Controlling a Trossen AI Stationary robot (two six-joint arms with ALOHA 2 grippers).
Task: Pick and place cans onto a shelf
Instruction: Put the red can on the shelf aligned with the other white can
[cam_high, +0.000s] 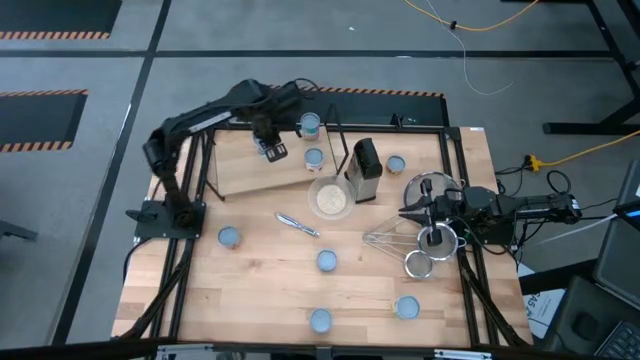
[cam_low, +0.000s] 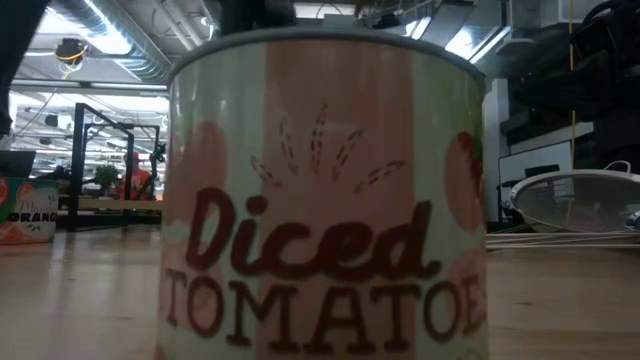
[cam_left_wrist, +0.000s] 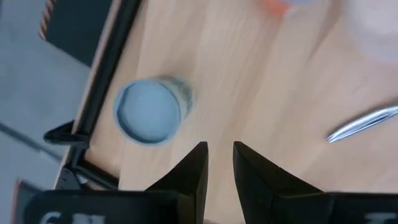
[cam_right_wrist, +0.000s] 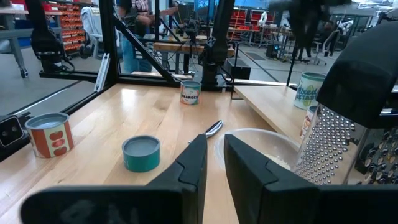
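Three cans (cam_high: 310, 123) (cam_high: 314, 158) stand upright on the pale wooden shelf (cam_high: 245, 172) at the far left. Other cans stand on the table: one (cam_high: 229, 237) at the left, one (cam_high: 327, 260) in the middle, two (cam_high: 320, 320) (cam_high: 407, 307) near the front edge, one (cam_high: 396, 164) by the grater. The front one fills the low view (cam_low: 320, 200). My left gripper (cam_high: 270, 148) (cam_left_wrist: 221, 155) hangs over the shelf, slightly open and empty. My right gripper (cam_high: 425, 215) (cam_right_wrist: 214, 146) waits at the right, slightly open and empty.
A whitish bowl (cam_high: 330, 198) and a dark grater (cam_high: 365, 170) stand mid-table. A silver utensil (cam_high: 297, 225) lies near them. Round metal strainers (cam_high: 432, 245) lie under my right arm. A black frame (cam_high: 185, 190) runs along the table's sides.
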